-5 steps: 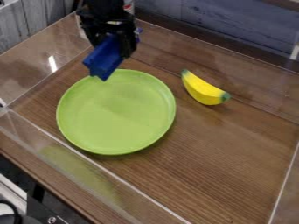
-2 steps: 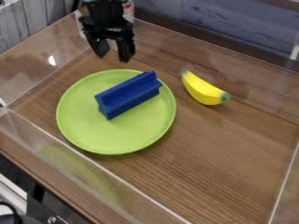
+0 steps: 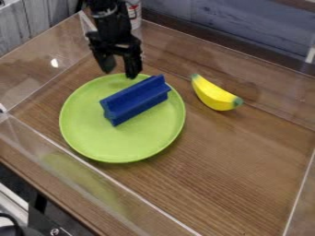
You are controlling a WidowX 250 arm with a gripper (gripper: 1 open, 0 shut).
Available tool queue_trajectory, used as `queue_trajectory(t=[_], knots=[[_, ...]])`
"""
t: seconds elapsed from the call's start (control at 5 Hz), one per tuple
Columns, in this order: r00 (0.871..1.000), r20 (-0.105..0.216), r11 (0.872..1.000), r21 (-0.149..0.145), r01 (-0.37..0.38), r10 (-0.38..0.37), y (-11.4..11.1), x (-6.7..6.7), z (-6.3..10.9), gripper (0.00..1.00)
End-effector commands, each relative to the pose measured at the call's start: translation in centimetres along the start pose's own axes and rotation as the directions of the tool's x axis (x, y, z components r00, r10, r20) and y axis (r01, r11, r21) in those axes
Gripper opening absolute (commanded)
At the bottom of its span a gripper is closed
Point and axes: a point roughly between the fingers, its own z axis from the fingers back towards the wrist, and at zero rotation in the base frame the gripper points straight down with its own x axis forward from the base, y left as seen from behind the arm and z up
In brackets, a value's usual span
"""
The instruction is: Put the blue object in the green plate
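Observation:
The blue object [image 3: 133,99], a royal-blue ridged block, lies on the green plate [image 3: 99,134], toward the plate's far right side, angled up to the right. My gripper [image 3: 117,66] hangs just above the plate's far rim, up and left of the block. Its two dark fingers [image 3: 105,62] point down, spread apart and empty, clear of the block.
A yellow banana [image 3: 215,93] lies on the wooden table to the right of the plate. Clear plastic walls [image 3: 25,88] ring the table on the left, front and right. A dark backdrop stands behind.
One second ago the gripper held the blue block above the plate's far left rim. It let go; the block now lies on the plate and the gripper has shifted slightly right and down.

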Motion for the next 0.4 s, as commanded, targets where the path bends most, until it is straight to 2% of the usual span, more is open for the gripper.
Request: queue_trajectory(t=[0.0,0.2], knots=[[1.000,0.018,1.000,0.017,0.015,-0.016,-0.1,0.6,0.1,1.00],[1.000,-0.008,1.000,0.013,0.017,-0.017,-0.2,0.5,-1.0,1.00]])
